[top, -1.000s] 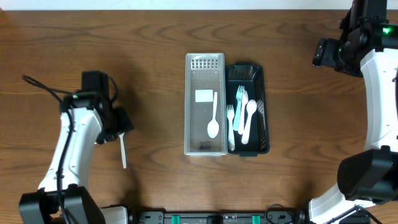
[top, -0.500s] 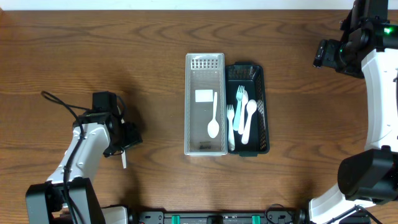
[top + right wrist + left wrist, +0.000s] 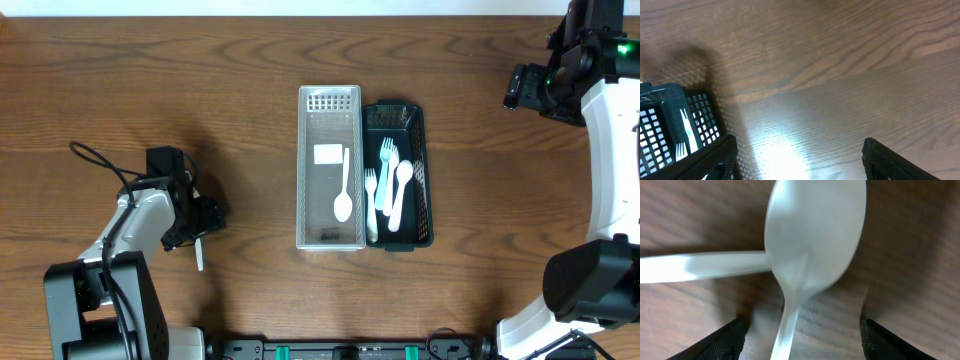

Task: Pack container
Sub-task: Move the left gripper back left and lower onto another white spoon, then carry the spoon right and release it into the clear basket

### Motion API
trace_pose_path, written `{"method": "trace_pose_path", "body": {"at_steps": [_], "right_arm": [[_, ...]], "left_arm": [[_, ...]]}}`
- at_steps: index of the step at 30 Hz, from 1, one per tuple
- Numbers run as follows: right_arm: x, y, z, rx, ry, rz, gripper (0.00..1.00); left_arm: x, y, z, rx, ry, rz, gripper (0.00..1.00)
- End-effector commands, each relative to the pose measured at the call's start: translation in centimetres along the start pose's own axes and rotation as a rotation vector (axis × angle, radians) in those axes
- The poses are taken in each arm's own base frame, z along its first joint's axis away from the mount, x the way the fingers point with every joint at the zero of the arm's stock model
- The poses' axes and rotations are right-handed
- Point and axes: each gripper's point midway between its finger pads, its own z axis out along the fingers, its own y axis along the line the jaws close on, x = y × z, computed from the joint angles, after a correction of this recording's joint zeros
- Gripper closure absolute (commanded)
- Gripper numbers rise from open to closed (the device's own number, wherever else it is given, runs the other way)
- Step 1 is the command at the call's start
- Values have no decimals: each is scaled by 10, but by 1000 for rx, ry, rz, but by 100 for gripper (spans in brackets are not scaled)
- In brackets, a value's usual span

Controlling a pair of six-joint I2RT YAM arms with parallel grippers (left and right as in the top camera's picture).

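Left tool (image 3: 800,335) spread wide, low over a white spoon (image 3: 815,240) on the tabletop (image 3: 912,245), gripping nothing. Right tool (image 3: 800,160) gapes empty too.

The tabletop (image 3: 250,60) is brown with wavy grain. The tray (image 3: 303,170) is clear, the latticed basket (image 3: 427,190) dark green. Its cutlery (image 3: 403,172) is white and pale blue.

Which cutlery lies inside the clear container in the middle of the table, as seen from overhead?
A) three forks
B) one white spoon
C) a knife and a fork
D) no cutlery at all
B: a single white spoon lies lengthwise in the clear container, while the forks lie in the dark basket right beside it.
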Motion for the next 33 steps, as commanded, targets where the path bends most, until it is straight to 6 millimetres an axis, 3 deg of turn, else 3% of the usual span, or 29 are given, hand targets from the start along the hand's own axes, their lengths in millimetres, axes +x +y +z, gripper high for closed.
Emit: {"method": "trace_pose_path", "body": {"at_steps": [1, 5, 10, 19, 24, 28, 33], "right_arm": [[1, -5, 5, 14, 15, -7, 17], [1, -5, 5, 14, 15, -7, 17], [1, -5, 5, 14, 15, -7, 17], [1, -5, 5, 15, 15, -7, 17], [1, -5, 5, 15, 14, -7, 17], [1, -5, 5, 15, 15, -7, 17], [1, -5, 5, 15, 14, -7, 17]], "left_arm": [[0, 3, 9, -4, 14, 11, 24], [-5, 1, 9, 0, -7, 22, 29], [-6, 1, 9, 1, -10, 22, 56], [-6, 1, 9, 2, -9, 21, 85], [-9, 0, 5, 2, -10, 21, 94], [-15, -2, -4, 3, -12, 21, 94], [-30, -19, -39, 32, -37, 51, 95]]}}
